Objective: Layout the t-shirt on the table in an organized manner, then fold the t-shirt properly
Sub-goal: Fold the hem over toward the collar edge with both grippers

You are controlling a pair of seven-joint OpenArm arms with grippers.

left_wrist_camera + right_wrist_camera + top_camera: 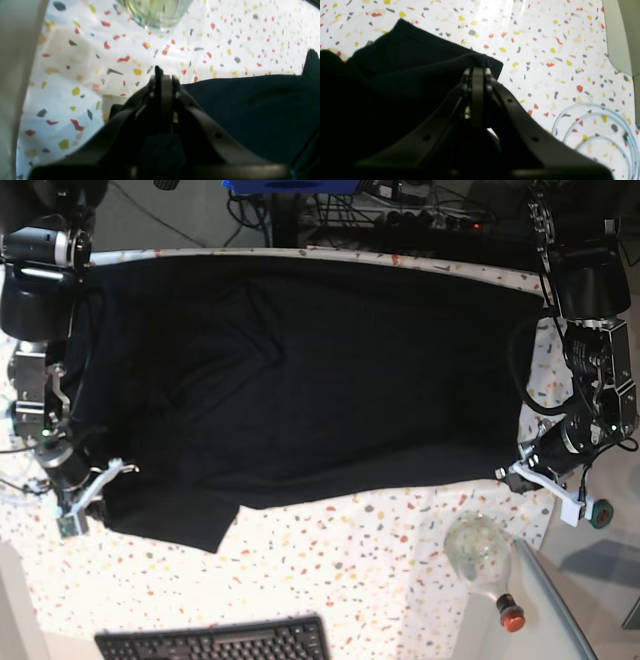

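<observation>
Spreading looks nearly done: the t-shirt (300, 380) lies wide and mostly flat across the far half of the speckled surface (380, 570), one near corner hanging lower, and no fold is made yet. The left claw (162, 75) and right claw (477, 71) are each clamped tight on a shirt edge; no logo or writing is readable.

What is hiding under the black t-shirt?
Under the t-shirt lies the speckled table, its cover showing past the cloth's edges. The shirt hides most of the tabletop, so nothing beneath it can be seen.
</observation>
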